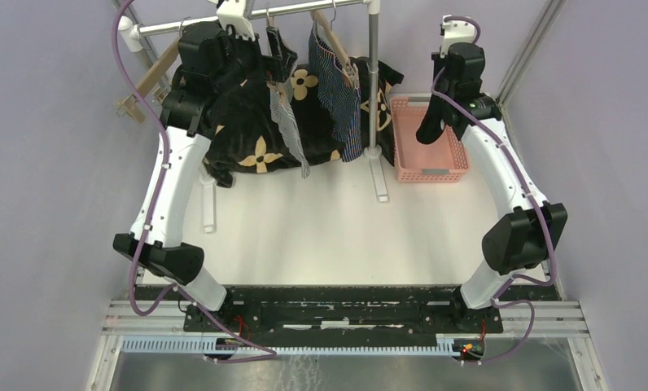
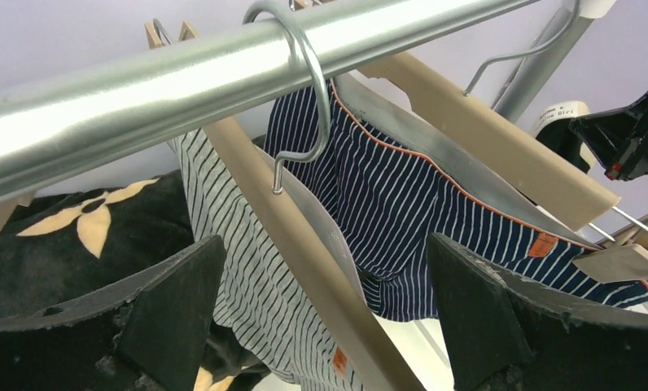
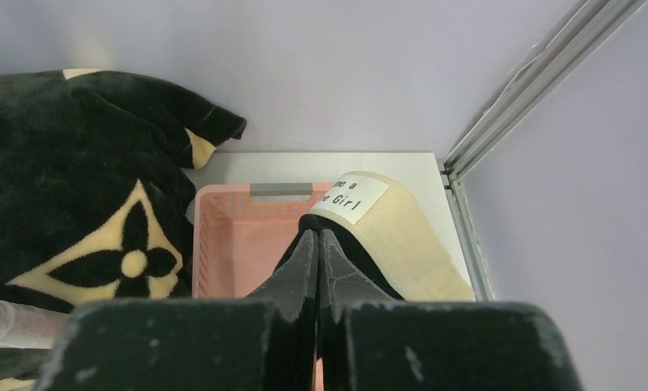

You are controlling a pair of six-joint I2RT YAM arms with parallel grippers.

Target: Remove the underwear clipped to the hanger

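Clearly the underwear is not yet removed: the navy brief (image 2: pixel 435 204) and the grey-white striped brief (image 2: pixel 239 269) hang side by side on wooden hangers (image 2: pixel 483 134) hooked over the metal rail (image 2: pixel 142 90), at the back of the worktop (image 1: pixel 321 228). The navy one is pinched by a wooden clip (image 2: pixel 622 262), and what looks like a black brief (image 1: pixel 282 50) hangs from our right tool. Our left tool (image 2: pixel 325 244) stands fully released just below the rail, its jaws on either side of the striped brief's hanger, grasping nothing. We judge that if it closes here it may catch wood in place of cloth. A pull against a clip could then drag a hanger off the rail or disturb the black flowered cloth (image 1: pixel 247 138) behind. Our right tool (image 3: pixel 317 244) is clenched on the black brief above the pink basket (image 3: pixel 231 236).
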